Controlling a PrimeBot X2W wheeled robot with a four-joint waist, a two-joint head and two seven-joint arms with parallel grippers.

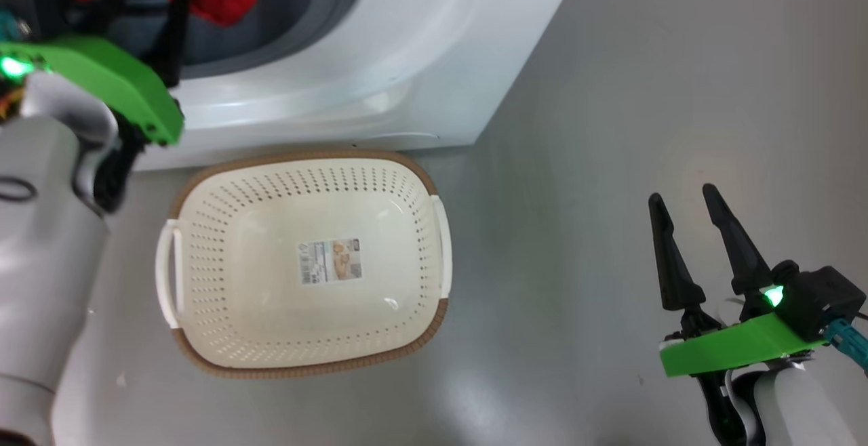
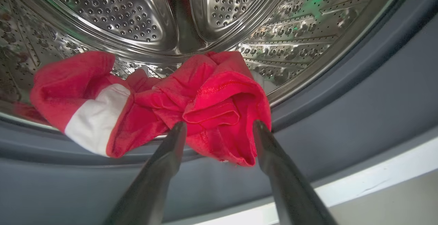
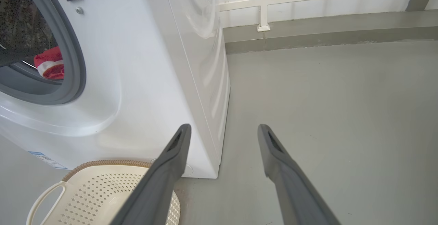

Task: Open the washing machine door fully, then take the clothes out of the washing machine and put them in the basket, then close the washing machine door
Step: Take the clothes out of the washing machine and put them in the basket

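Observation:
The washing machine (image 1: 380, 59) stands at the top of the head view with its drum mouth uncovered; the washing machine door is out of view. The red clothes (image 2: 212, 95) with a white patch lie bunched at the drum's front lip, hanging over the grey gasket (image 2: 342, 115). My left gripper (image 2: 220, 129) is open, its fingertips on either side of a fold of the clothes without pinching it. The cream basket (image 1: 203, 256) sits on the floor before the washer with nothing but its label inside. My right gripper (image 1: 681, 195) hangs open over the floor right of the basket, holding nothing.
My left forearm and its green wrist cover (image 1: 102, 80) reach up past the basket's left side. Grey floor (image 3: 325, 98) spreads to the washer's right. A white railing (image 3: 263, 6) and a low kerb run along the far wall.

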